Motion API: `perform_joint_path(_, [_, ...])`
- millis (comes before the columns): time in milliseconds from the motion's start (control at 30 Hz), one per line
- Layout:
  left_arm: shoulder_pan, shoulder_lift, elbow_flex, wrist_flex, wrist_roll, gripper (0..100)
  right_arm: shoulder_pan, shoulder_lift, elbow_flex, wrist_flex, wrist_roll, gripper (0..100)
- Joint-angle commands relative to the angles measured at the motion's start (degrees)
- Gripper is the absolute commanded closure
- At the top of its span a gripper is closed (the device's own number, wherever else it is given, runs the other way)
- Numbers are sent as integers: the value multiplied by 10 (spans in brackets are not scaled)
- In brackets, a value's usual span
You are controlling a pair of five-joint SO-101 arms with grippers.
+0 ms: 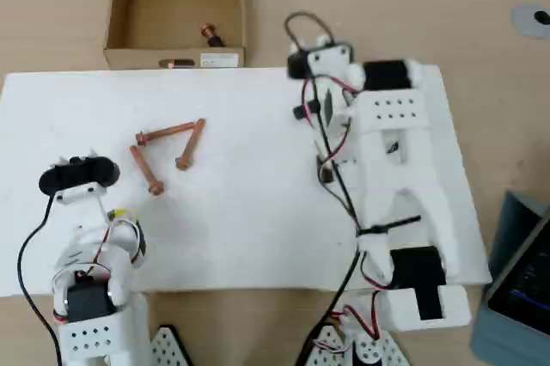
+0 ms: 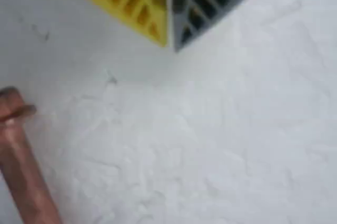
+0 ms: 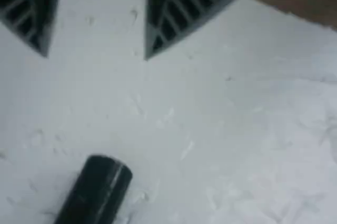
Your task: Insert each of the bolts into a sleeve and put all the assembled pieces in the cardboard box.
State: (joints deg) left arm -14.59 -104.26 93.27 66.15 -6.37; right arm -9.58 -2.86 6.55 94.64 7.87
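Note:
Three copper bolts lie loose on the white mat (image 1: 249, 211): one (image 1: 168, 132), a second (image 1: 191, 144) and a third (image 1: 146, 168). The cardboard box (image 1: 137, 58) stands behind the mat with a bolt in a dark sleeve (image 1: 209, 35) inside. Another copper and dark piece (image 1: 176, 63) lies at the foot of the box's front wall. My left arm (image 1: 79, 175) is just left of the bolts. Its gripper (image 2: 169, 45) is shut on nothing, with a bolt (image 2: 21, 166) lying close by. My right gripper (image 3: 95, 54) is open above the mat, near a black sleeve (image 3: 95, 190).
The right arm (image 1: 387, 125) stretches over the mat's right side with its cables. A blue-grey device (image 1: 516, 289) sits off the mat at the right edge. A grey round fitting (image 1: 533, 18) is in the table's far right corner.

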Motion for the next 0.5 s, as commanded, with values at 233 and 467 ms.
perform_joint_path(233, [-4, -3, -3, -12, -4, 997, -9, -15, 115, -166, 16, 815])
perform_joint_path(467, [-4, -3, -3, -12, -4, 996, -34, -14, 141, -214, 16, 804])
